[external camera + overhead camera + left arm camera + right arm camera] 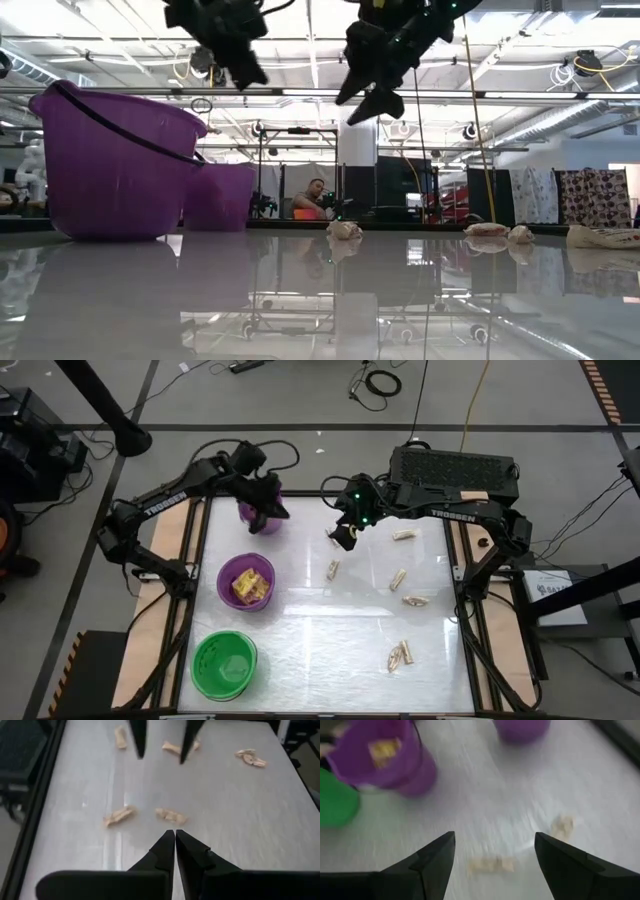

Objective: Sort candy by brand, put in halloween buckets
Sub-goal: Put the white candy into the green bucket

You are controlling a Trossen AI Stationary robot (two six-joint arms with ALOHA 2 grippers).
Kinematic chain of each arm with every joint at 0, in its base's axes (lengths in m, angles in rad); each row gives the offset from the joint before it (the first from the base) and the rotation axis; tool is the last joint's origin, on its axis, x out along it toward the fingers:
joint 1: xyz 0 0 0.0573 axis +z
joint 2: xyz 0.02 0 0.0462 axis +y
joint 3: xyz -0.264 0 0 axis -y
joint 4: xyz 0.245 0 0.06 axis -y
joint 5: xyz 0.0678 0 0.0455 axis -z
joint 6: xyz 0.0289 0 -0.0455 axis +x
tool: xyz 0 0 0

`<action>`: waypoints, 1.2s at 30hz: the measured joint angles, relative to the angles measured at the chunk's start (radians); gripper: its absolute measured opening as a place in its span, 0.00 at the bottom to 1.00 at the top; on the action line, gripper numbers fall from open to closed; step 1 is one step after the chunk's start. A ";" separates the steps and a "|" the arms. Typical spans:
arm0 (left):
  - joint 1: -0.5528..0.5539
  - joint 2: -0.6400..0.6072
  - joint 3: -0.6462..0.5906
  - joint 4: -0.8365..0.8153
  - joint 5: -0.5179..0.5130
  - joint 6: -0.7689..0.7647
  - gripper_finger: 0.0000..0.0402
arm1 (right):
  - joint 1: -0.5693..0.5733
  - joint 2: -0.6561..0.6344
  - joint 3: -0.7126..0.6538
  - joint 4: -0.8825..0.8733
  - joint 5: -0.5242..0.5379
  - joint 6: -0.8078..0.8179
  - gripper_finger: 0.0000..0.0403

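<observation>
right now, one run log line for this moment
left pincer: shut, empty, over small purple bucket | right pincer: open above tan candy | yellow candy bucketed

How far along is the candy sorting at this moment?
Done: yellow packets lie in the wider purple bucket. In hand: nothing; the left gripper is shut over the small purple bucket, and the right gripper is open. Left: tan pieces scattered on the table.

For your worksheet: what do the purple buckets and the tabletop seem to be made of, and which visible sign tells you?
The wider purple bucket and the small purple bucket look like smooth moulded plastic, slightly translucent with a soft sheen. The tabletop appears to be glossy white laminate or similar; it mirrors the buckets and room.
</observation>
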 joint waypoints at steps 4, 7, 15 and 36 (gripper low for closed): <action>-0.056 0.014 -0.037 0.093 -0.018 0.001 0.06 | 0.003 0.000 0.000 -0.222 0.006 0.031 0.66; -0.088 0.017 -0.055 0.117 -0.025 0.001 0.06 | 0.022 0.000 -0.021 -0.396 0.087 0.075 0.66; -0.127 0.025 -0.063 0.223 -0.204 0.003 0.06 | 0.131 0.000 -0.235 -0.616 0.038 0.295 0.66; -0.123 0.087 -0.063 0.385 -0.218 0.001 0.06 | 0.396 -0.006 -0.489 -0.410 -0.020 0.558 0.66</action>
